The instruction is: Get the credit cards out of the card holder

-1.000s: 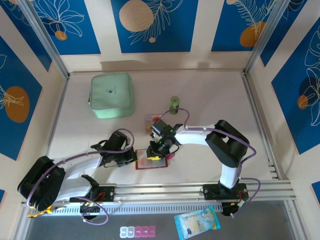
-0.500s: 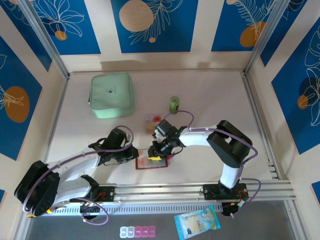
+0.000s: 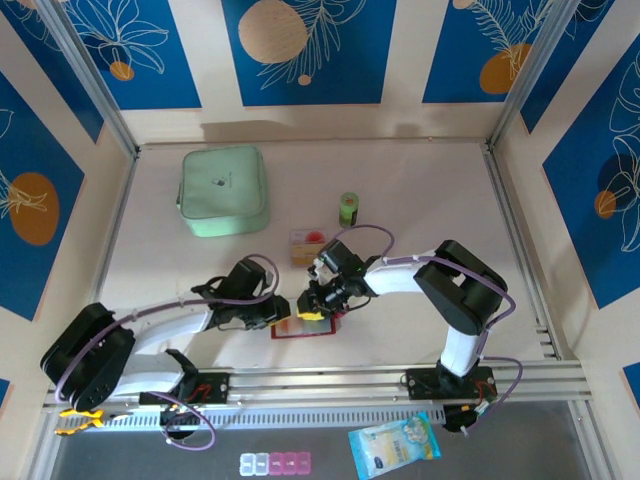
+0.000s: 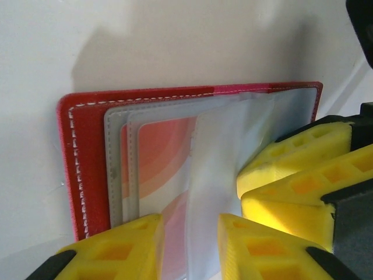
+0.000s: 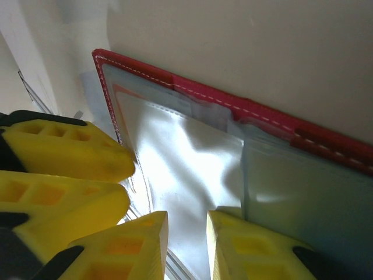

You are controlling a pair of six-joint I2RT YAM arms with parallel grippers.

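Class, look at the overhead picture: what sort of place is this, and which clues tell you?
Probably a robot test cell, not a home: two arms bolted to a rail, a walled white table with blue patterned panels.

Card holder [image 3: 300, 325] lies open on the table [image 3: 420, 200], near the front edge — left gripper [image 3: 283, 313] at its left side, right gripper [image 3: 312, 305] at its right, both over it. A small clear box sits just behind; zip case [image 3: 222, 190] far back-left, small bottle [image 3: 348, 207] behind the box's right.
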